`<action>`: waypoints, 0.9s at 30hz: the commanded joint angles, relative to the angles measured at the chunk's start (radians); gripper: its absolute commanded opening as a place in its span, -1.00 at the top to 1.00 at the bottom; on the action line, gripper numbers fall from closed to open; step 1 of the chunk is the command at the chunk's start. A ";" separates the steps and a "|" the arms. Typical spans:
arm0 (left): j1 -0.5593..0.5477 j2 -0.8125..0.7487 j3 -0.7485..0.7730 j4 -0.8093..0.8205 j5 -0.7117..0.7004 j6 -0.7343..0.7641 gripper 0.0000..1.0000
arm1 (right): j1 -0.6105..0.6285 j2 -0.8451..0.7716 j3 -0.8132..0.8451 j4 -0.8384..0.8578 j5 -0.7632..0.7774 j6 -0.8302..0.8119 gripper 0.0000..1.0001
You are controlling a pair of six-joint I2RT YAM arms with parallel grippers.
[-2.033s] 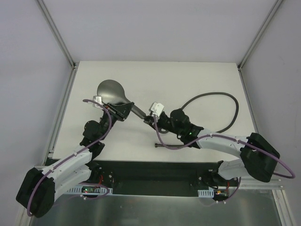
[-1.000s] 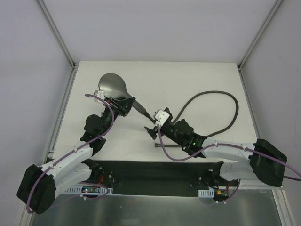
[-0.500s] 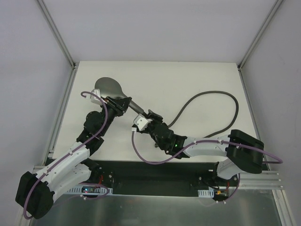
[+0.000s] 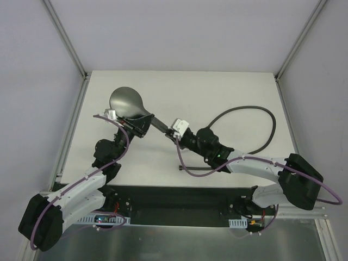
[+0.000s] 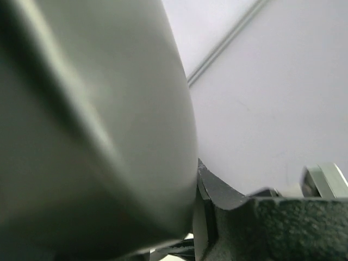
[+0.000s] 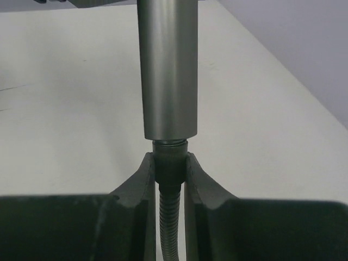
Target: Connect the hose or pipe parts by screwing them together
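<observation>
The right claw (image 6: 170, 162) is clamped on the end fitting of the hose (image 6: 169, 217), which meets the tip of the shower head (image 6: 167, 70) handle just ahead of its fingertips. Further along the handle, the left claw (image 4: 140, 124) pinches the neck, with the round face beyond it. Behind the right claw, the hose's slack loops across the table (image 4: 217, 92).

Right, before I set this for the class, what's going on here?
Two robot arms are joining a shower head to its hose. The left arm's jaws are shut on the shower head near its neck. The right arm's jaws are shut on the hose fitting, lined up right at the end of the handle, with a bit of thread showing between them. The rest of the hose lies looped on the table.
</observation>
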 commanded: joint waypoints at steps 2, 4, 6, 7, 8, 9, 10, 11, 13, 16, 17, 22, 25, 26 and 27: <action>-0.011 0.097 -0.072 0.464 0.301 0.224 1.00 | -0.207 -0.059 -0.022 0.115 -0.593 0.371 0.99; -0.010 0.158 -0.065 0.514 0.378 0.263 1.00 | -0.262 -0.031 -0.029 0.208 -0.780 0.463 0.99; -0.010 0.216 -0.045 0.569 0.418 0.281 1.00 | -0.327 0.012 -0.025 0.247 -0.924 0.558 0.99; -0.010 0.233 -0.035 0.575 0.427 0.292 1.00 | -0.345 0.027 -0.025 0.267 -0.958 0.582 0.99; -0.011 0.258 -0.020 0.578 0.426 0.297 1.00 | -0.374 0.041 -0.028 0.325 -0.989 0.620 0.99; -0.010 0.266 -0.014 0.578 0.422 0.303 1.00 | -0.387 0.070 -0.033 0.349 -1.027 0.684 0.99; -0.011 0.270 -0.008 0.574 0.404 0.310 1.00 | -0.398 0.081 -0.036 0.374 -1.035 0.703 0.99; -0.010 0.273 0.004 0.566 0.393 0.315 1.00 | -0.410 0.086 -0.040 0.374 -1.037 0.711 0.93; -0.010 0.264 0.021 0.505 0.352 0.318 1.00 | -0.413 0.073 -0.075 0.371 -0.997 0.696 0.60; -0.011 0.234 0.064 0.350 0.263 0.323 1.00 | -0.399 0.023 -0.126 0.322 -0.881 0.645 0.02; -0.010 0.218 0.064 0.338 0.236 0.321 1.00 | -0.386 -0.015 -0.138 0.298 -0.839 0.619 -0.30; -0.011 0.171 0.101 0.176 0.145 0.277 1.00 | -0.173 -0.143 -0.161 0.039 -0.349 0.274 -0.73; -0.013 0.131 0.118 0.052 0.079 0.217 1.00 | -0.070 -0.175 -0.157 0.029 -0.044 0.193 -0.83; -0.013 0.111 0.136 0.017 0.055 0.197 1.00 | -0.047 -0.171 -0.151 0.026 0.021 0.145 -0.85; -0.011 0.102 0.143 -0.009 0.028 0.174 1.00 | -0.028 -0.163 -0.142 0.028 0.129 0.114 -0.84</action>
